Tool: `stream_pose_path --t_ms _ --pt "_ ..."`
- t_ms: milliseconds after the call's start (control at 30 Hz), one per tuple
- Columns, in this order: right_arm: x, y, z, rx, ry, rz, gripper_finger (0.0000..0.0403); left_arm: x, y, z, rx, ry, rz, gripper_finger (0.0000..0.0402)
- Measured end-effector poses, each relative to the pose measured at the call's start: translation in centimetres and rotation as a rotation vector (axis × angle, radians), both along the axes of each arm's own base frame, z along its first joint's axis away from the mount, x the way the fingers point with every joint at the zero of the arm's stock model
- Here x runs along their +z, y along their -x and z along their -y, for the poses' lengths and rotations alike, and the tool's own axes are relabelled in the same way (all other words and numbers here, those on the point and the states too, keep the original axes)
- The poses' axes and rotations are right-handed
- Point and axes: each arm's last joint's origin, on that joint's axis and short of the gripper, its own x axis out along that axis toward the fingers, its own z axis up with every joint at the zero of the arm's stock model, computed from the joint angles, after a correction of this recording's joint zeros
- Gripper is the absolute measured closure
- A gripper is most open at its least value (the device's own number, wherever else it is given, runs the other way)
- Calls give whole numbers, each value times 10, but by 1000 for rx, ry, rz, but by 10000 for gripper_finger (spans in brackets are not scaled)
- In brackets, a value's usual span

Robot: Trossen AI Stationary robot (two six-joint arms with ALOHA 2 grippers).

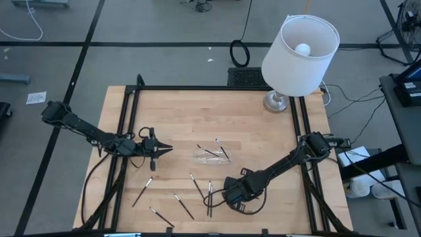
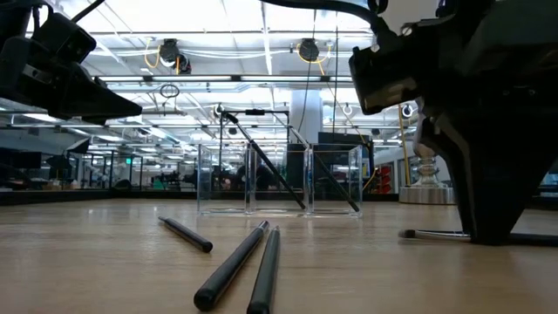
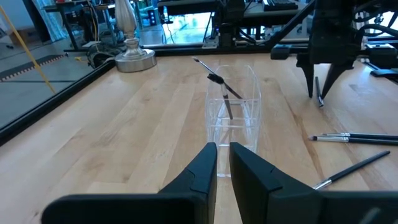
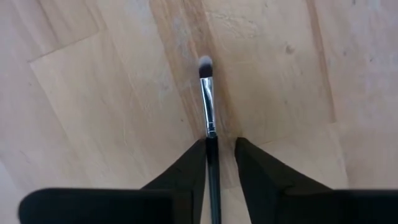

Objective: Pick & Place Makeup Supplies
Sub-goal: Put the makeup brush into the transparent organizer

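White-shaded lamp (image 1: 300, 49) at table's (image 1: 171, 118) far edge; clear tray (image 1: 212, 155) mid-table.

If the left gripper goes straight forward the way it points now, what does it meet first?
Most likely the clear plastic tray: in the left wrist view it stands directly ahead of the left gripper, with two makeup brushes leaning in it. Bare table lies between; depth is hard to judge.

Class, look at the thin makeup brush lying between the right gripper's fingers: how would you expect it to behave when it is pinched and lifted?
The brush looks like a stiff, slim rod, so probably light and unbending. Its round handle may roll on the table if nudged. Gripped near one end by the right gripper, it could tilt.
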Motion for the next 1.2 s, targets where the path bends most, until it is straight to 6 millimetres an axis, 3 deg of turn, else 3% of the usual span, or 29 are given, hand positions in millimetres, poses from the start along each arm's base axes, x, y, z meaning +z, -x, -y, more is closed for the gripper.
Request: stream_pose_path --t_ms 433,700,967,1200 --pt "0 0 -2 24 -22 1 330 0 0 0 4 21 2 350" --pt "-1 -3 -3 22 -49 22 394 0 0 0 4 23 3 350" --pt "-1 -4 -3 -25 -33 45 399 0 0 0 4 23 3 350" --pt "25 -7 -1 -68 -11 191 401 0 0 0 4 23 4 350"
